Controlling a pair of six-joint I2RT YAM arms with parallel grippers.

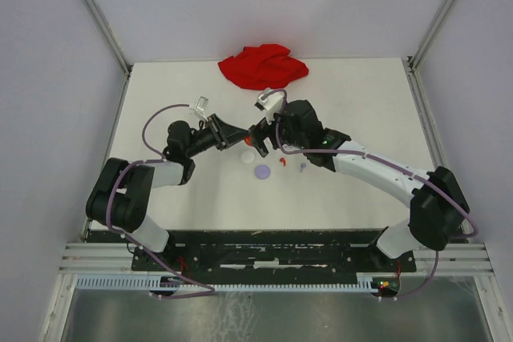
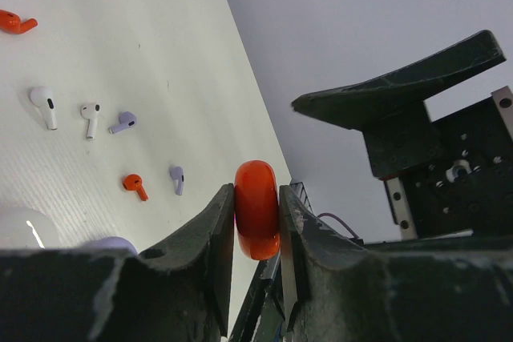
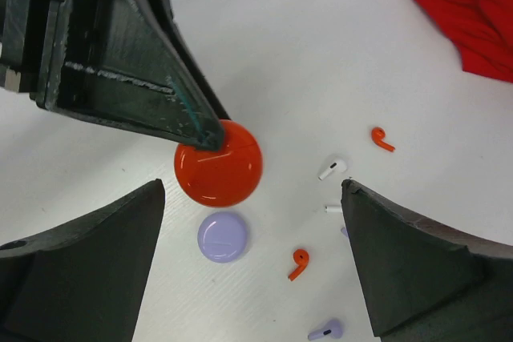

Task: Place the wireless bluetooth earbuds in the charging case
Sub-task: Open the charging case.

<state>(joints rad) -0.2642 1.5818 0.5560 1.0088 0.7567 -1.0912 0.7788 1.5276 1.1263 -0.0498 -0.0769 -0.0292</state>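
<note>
Nearest you, a lavender case (image 1: 263, 171) and a white case (image 1: 247, 158) lay on the table (image 1: 361, 102), with six earbuds (image 2: 90, 118) scattered loose just beside them. Above these, your left claw (image 2: 256, 191) was clamped on the red charging case (image 3: 218, 164), which was closed. Your right claw (image 3: 252, 191) gaped wide and empty, facing it. Farthest back lay a red cloth (image 1: 263, 66).

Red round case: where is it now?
The red case is central in the top view, clamped in the left pincer, just beyond the lavender case.
</note>
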